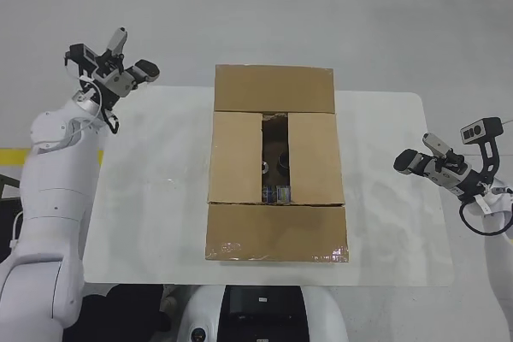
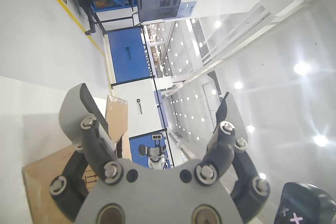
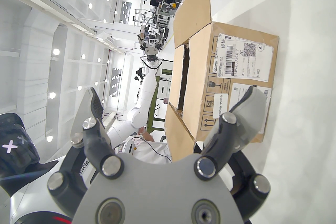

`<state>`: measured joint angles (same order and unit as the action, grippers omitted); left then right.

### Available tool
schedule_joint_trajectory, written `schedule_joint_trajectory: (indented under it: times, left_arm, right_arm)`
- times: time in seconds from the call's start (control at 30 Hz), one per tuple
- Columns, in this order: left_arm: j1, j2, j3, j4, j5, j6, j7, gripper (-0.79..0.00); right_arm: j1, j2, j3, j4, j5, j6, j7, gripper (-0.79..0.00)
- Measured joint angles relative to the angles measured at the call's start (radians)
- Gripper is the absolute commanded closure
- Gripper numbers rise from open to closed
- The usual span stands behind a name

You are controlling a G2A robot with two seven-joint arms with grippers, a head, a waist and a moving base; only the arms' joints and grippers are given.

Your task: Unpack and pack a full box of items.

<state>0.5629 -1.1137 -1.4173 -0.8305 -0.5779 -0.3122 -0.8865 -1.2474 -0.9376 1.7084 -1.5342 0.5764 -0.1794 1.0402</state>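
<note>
Box (image 1: 235,158) mid-tabletop (image 1: 154,214), long axis far edge to near edge. End flaps splayed flat, side flaps folded in, narrow slot between. Bare strips either side. Left gripper (image 1: 132,58) off far-left corner, jaws spread, empty. Right gripper (image 1: 408,162) by right edge, likewise.

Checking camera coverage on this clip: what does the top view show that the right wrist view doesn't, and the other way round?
Top view: dark items down inside the cardboard box, seen through the gap between its two inner flaps, plus the full outline of the white table. Right wrist view: the shipping labels and handling marks on the box's side wall. Both: the box with its outer flaps folded outward, the open right gripper off one side and the left gripper beyond the other, neither touching the box.
</note>
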Motion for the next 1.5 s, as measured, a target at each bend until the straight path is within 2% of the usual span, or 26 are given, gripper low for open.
schedule_joint_trajectory:
  times: [0.23,0.37,0.5,0.77,0.9,1.37,1.5]
  left_arm:
    - [0.146,0.037,-0.111,-0.196,-0.017,0.084,-0.020,-0.785]
    - [0.227,0.055,-0.190,-0.287,-0.102,0.158,-0.098,-0.785]
    - [0.297,0.072,-0.269,-0.365,-0.146,0.196,-0.138,-0.785]
    - [0.427,0.102,-0.383,-0.496,-0.052,0.235,-0.103,-0.785]
    - [0.454,0.107,-0.408,-0.520,-0.056,0.231,-0.086,-0.785]
    - [0.454,0.107,-0.408,-0.521,-0.055,0.230,-0.086,-0.785]
    - [0.454,0.107,-0.408,-0.521,-0.055,0.230,-0.086,-0.785]
  right_arm:
    - [0.000,0.000,0.000,0.000,0.000,0.000,0.000,-0.785]
    - [0.000,0.000,0.000,0.000,0.000,0.000,0.000,-0.785]
    - [0.000,0.000,0.000,0.000,0.000,0.000,0.000,-0.785]
    - [0.000,0.000,0.000,0.000,0.000,0.000,0.000,-0.785]
    - [0.000,0.000,0.000,0.000,0.000,0.000,0.000,-0.785]
    - [0.000,0.000,0.000,0.000,0.000,0.000,0.000,-0.785]
    - [0.010,-0.002,-0.025,-0.057,0.001,0.037,-0.022,-0.785]
